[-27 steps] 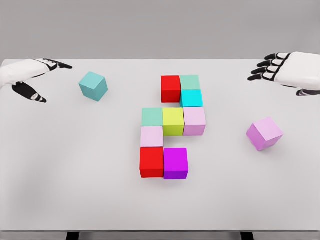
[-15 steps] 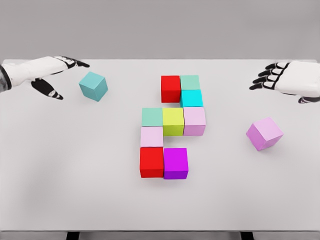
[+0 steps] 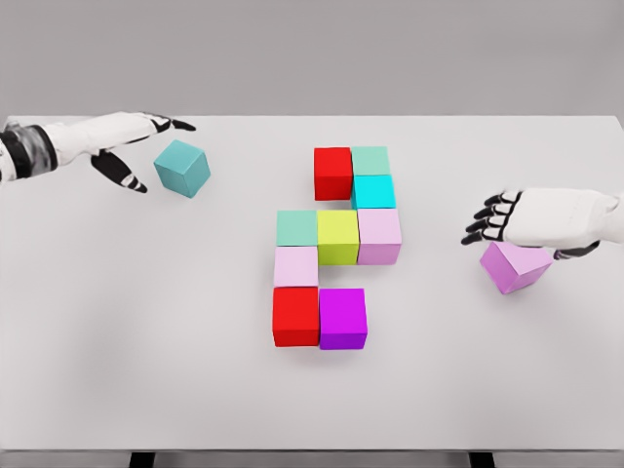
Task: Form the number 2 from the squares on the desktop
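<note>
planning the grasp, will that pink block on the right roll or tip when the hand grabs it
The pink block probably won't roll: flat faces, sharp edges. It sits turned askew on the table, so a push may spin or slide it. It looks rigid. The right hand, fingers spread, hovers over it.

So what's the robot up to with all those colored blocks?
It is laying cubes out on a white table to form a number 2. Nine cubes already sit together in the middle, from the red cube at the top down to the magenta cube at the bottom. Two are loose. The left hand, fingers spread, is beside the teal cube. The right hand, open, hovers just over the pink cube. Neither holds anything.
</note>
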Controlling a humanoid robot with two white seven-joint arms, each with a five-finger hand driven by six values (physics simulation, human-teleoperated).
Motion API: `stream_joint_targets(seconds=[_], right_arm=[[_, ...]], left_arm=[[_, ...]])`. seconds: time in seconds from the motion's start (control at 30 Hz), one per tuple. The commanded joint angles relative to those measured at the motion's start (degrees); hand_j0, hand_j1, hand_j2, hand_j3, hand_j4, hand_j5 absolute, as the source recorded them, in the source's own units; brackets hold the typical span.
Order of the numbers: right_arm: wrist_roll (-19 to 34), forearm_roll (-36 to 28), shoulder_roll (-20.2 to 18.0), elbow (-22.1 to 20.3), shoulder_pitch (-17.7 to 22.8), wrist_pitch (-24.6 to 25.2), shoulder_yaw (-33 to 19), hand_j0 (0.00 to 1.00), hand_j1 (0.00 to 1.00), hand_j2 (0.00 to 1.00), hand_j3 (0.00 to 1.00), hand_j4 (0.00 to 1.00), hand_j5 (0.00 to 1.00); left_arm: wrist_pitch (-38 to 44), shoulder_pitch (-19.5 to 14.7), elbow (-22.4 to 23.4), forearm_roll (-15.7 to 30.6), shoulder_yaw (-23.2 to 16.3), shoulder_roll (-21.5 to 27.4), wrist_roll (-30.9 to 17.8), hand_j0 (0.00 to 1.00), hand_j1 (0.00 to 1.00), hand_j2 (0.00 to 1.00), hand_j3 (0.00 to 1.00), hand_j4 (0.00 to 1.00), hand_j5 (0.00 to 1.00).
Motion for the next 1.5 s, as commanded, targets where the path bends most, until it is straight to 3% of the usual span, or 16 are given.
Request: stream_joint_targets(seconds=[0.0, 0.3, 0.43, 0.6, 0.73, 0.97, 1.47], right_arm=[[0.0, -0.2, -0.1, 0.2, 0.1, 0.1, 0.6, 1.0, 1.0, 1.0, 1.0, 1.0, 1.0], [0.0, 0.2, -1.3, 1.8, 0.6, 0.1, 1.0, 1.0, 1.0, 1.0, 1.0, 1.0, 1.0], [0.0, 0.2, -1.2, 4.5, 0.6, 0.1, 1.0, 1.0, 1.0, 1.0, 1.0, 1.0, 1.0], [0.0, 0.4, -1.0, 5.0, 0.6, 0.1, 2.2, 1.0, 1.0, 1.0, 1.0, 1.0, 1.0], [0.0, 0.6, -0.6, 5.7, 0.6, 0.1, 2.1, 1.0, 1.0, 1.0, 1.0, 1.0, 1.0], [0.0, -0.3, -0.6, 5.7, 0.2, 0.1, 1.2, 1.0, 1.0, 1.0, 1.0, 1.0, 1.0], [0.0, -0.4, 1.8, 7.4, 0.0, 0.1, 1.9, 1.0, 1.0, 1.0, 1.0, 1.0, 1.0]], left_arm=[[0.1, -0.1, 1.5, 0.0, 0.2, -1.3, 0.0, 1.0, 1.0, 1.0, 1.0, 1.0, 1.0], [0.1, -0.3, 1.6, -3.8, 0.6, -3.2, 0.0, 1.0, 1.0, 1.0, 1.0, 1.0, 1.0], [0.1, -0.8, 2.1, -7.2, 2.8, -3.7, 0.2, 1.0, 1.0, 1.0, 1.0, 1.0, 1.0], [0.1, -0.8, 2.1, -11.7, 2.7, -6.5, 0.6, 1.0, 1.0, 1.0, 1.0, 1.0, 1.0], [0.1, -0.8, 2.1, -12.3, 2.7, -6.6, 1.5, 1.0, 1.0, 1.0, 1.0, 1.0, 1.0], [0.1, -0.8, 2.3, -19.7, 2.0, -8.2, 7.8, 1.0, 1.0, 1.0, 1.0, 1.0, 1.0], [3.6, -0.7, 6.0, -22.3, 1.5, -9.1, 9.4, 1.0, 1.0, 1.0, 1.0, 1.0, 1.0]])
